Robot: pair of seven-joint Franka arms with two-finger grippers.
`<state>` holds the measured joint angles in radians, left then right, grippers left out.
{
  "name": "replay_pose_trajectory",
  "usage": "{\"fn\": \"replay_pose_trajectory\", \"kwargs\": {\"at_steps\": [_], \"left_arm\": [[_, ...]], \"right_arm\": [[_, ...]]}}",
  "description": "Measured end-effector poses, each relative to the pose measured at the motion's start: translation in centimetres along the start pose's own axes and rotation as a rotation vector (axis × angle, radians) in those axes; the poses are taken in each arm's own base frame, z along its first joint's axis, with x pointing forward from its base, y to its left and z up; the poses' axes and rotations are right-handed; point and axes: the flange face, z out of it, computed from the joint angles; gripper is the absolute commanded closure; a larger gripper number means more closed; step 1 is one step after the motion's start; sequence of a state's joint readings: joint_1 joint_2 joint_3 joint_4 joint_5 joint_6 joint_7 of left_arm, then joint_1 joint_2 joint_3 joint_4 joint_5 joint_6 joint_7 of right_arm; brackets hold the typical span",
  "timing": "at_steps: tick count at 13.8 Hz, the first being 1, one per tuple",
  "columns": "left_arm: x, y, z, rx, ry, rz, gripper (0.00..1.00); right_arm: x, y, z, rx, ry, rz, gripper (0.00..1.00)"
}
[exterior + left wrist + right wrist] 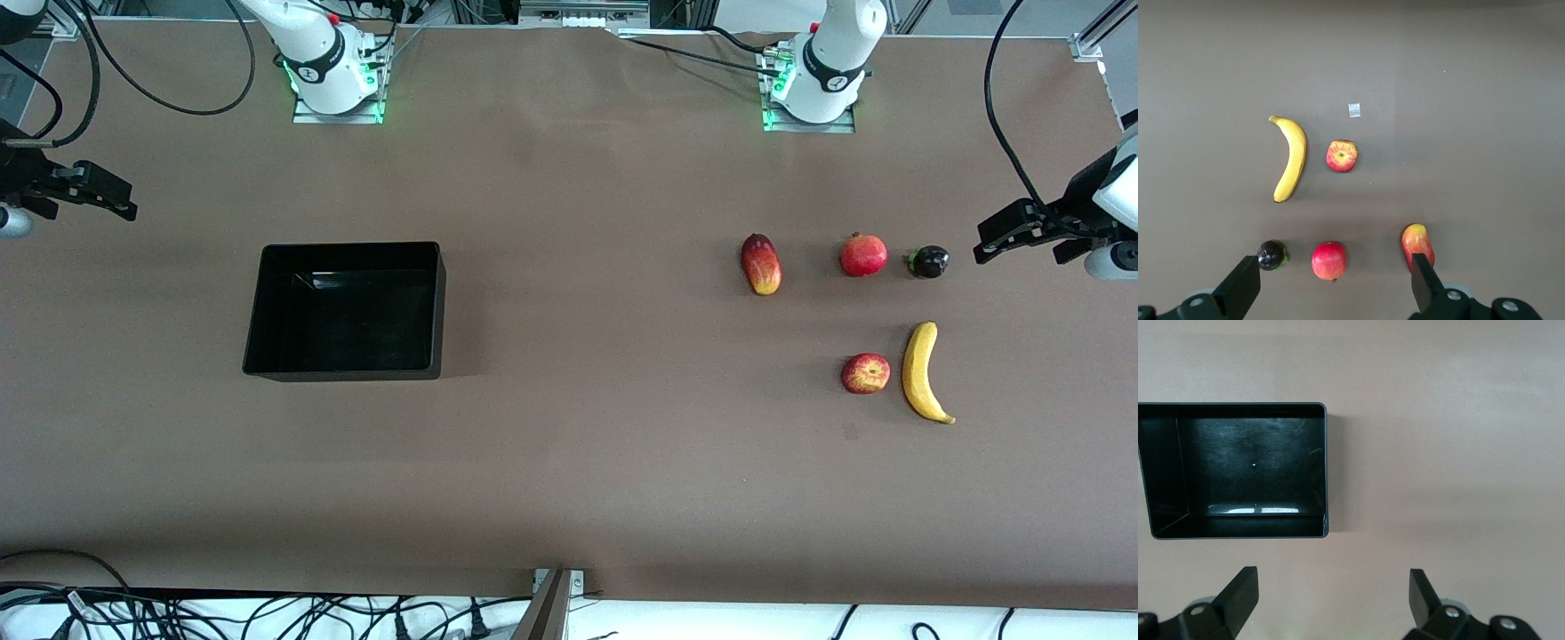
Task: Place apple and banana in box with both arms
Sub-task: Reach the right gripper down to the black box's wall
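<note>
My left hand (pixel 987 247) hangs in the air at the left arm's end of the surface (pixel 569 462), fingers spread wide and holding nothing. My right hand (pixel 124 206) hangs at the right arm's end, also spread and empty. Both arms wait.

The apple (pixel 866 373) lies on the surface toward the left arm's end, just beside the banana (pixel 923 372) but apart from it; the banana is the one closer to that end. Farther from the front camera sits a row of three: an oval red-yellow fruit (pixel 761 264), a round red fruit (pixel 863 255) and a small dark fruit (pixel 929 261). The box (pixel 345 310) stands well apart from all the fruit, toward the right arm's end, with nothing in it.

Only the front view shows box and fruit together. My left wrist view shows all five fruits between and past my spread fingers (pixel 1241 287), the apple (pixel 1341 156) with its stem dimple facing up, and a small pale scrap (pixel 1354 110) on the surface near it, which in the front view is only a faint mark. My right wrist view shows just the box (pixel 1325 473), its glossy floor bare, past my spread fingers (pixel 1239 597).
</note>
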<state>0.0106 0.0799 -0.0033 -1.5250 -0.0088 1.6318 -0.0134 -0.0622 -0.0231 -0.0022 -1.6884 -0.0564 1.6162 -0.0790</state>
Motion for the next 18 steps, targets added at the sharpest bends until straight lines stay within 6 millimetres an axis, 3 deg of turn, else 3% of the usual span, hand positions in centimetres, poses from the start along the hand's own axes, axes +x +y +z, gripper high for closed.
{"fn": "replay_pose_trajectory", "kwargs": {"at_steps": [15, 18], "left_arm": [[0.0, 0.0, 0.1, 0.000, -0.001, 0.000, 0.00], [0.0, 0.0, 0.1, 0.000, -0.001, 0.000, 0.00]], "right_arm": [[-0.4, 0.0, 0.5, 0.000, -0.040, 0.000, 0.00], [-0.3, 0.0, 3.4, -0.005, -0.119, 0.001, 0.00]]}}
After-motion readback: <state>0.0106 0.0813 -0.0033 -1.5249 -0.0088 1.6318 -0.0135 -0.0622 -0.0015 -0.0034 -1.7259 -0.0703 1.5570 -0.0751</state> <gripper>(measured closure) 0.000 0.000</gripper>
